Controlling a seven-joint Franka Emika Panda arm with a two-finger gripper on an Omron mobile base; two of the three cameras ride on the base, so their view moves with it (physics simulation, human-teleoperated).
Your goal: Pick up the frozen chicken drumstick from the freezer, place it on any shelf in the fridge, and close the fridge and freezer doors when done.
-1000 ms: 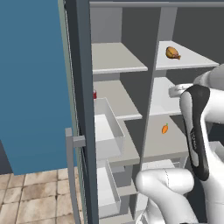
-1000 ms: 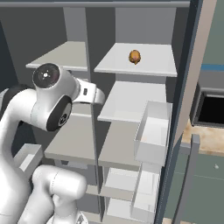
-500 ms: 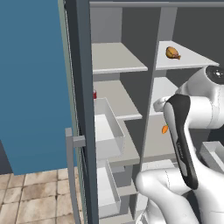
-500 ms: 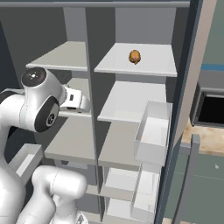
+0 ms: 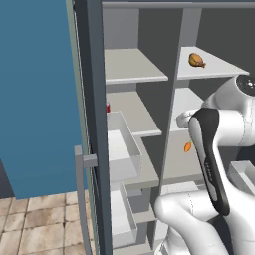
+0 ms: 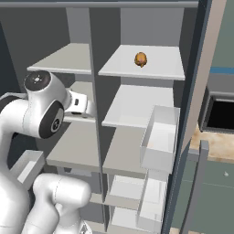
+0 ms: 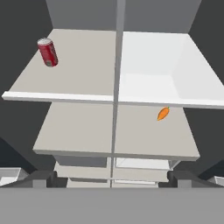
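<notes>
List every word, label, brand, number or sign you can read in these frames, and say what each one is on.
None can be read.
Red can: no legible label; its side is plain red with a pale top.
Cabinet shelves, door and drawers: plain surfaces, no print.
Chicken drumstick and orange carrot-like piece: no markings.

Tool (image 7: pixel 112 177) open, empty

So the white robot arm (image 5: pixel 214 144) has swung lower and leftward across the cabinet over the last second, now covering more of the right column's pale grey shelves (image 5: pixel 187 107).
</notes>
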